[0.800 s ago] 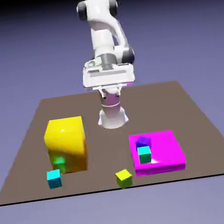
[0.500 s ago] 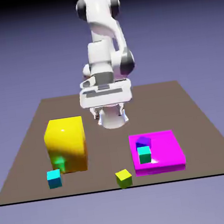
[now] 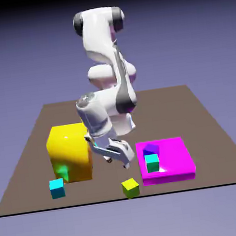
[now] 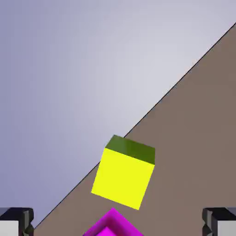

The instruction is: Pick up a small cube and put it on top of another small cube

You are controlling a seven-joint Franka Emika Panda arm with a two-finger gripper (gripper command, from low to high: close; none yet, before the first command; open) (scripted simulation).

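A: Claw (image 3: 117, 162) state?
B: Wide, nothing between your fingertips. You need it that way to straddle the small yellow cube (image 3: 131, 188).
A: Where's that cube?
B: On the tabletop (image 3: 196, 130), by its near edge, between the small cyan cube (image 3: 57, 188) and the magenta slab (image 3: 173, 157). Hand view has it between the tips' sides, turned askew to them.
A: Why's your hand tilted?
B: Probably mid-approach; you'd want it upright and squared to the cube's faces before lowering.
A: Stack base?
B: Can't tell which. Cyan sits low beside the big yellow block (image 3: 70, 153); the green cube (image 3: 152, 163) appears to rest on the slab, so it'd need a higher release.
A: Risk?
B: Edge is close; a skewed pinch could nudge your cube off.
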